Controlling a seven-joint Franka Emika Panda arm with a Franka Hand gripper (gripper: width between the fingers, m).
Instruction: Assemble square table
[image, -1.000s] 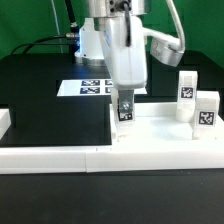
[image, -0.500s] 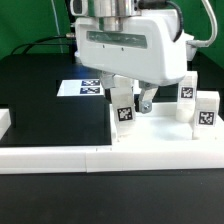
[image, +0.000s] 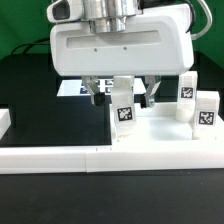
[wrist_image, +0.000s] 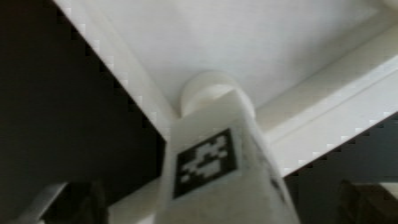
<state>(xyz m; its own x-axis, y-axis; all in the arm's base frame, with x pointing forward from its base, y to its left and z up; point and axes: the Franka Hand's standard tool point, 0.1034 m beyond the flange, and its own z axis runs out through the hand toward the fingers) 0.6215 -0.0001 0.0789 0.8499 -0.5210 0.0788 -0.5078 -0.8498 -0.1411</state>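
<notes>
White leg block (wrist_image: 217, 150) fills the wrist view; outside, the tool (image: 121, 95) gapes apart.

We see the exterior view evenly and brightly lit, the white gripper (image: 120, 95) housing nearly washed out against the black table (image: 40, 110). Soft shadows lie under the housing. The picture is coarse. In the wrist view the leg block (wrist_image: 217, 150) looks soft and blurred, its tag smeared, the dark corners murky.

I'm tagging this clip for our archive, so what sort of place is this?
Probably a robotics lab bench: a black table with white border bars, a printed marker board, and tagged white furniture parts like the leg block.
</notes>
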